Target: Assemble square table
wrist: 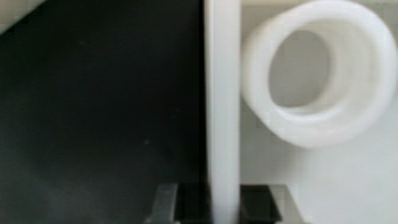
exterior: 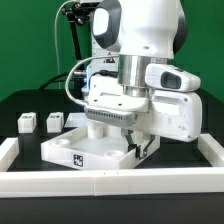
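The tool (wrist: 222, 197) is clamped on the raised rim of the top (exterior: 78, 150), which lies flat on the desk (exterior: 20, 104). The socket (wrist: 326, 82) nearest the tool is empty. Two legs (exterior: 27, 122) stand loose beside the top, so assembly looks barely begun.

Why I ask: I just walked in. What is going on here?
The white robot arm leans down over the large white plastic square tabletop. Its jaws are shut on the top's raised rim, beside a round corner socket. Loose at the exterior view's left lie small white block legs, not yet fitted.
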`<state>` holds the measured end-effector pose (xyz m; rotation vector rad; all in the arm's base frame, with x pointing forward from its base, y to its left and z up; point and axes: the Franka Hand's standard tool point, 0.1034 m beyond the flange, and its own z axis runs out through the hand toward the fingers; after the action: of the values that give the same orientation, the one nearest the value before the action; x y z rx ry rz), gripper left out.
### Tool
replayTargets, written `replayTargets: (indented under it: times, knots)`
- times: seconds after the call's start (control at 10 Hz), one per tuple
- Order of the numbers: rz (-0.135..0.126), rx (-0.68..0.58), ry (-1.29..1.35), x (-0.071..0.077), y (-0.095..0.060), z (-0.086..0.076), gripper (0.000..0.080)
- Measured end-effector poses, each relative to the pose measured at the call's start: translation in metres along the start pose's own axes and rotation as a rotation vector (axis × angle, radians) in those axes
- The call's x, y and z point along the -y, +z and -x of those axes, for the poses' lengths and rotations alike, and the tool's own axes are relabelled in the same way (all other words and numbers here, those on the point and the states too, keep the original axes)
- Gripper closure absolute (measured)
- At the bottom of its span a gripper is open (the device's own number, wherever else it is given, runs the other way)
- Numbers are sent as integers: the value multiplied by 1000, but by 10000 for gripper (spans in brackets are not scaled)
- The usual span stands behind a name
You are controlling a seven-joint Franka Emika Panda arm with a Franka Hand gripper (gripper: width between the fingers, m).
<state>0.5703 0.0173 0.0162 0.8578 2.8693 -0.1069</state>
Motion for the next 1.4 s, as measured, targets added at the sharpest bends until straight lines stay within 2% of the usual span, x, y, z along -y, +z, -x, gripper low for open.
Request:
replayTargets:
  times: [0.3,0.7,1.2,1.4]
  knots:
    - [-9,10,-88,3,1,1,739]
    - [-42,48,-478,-13,-2,-15,739]
    - [-43,48,-473,-10,-2,-13,739]
    - [-35,47,-452,-18,-3,-19,739]
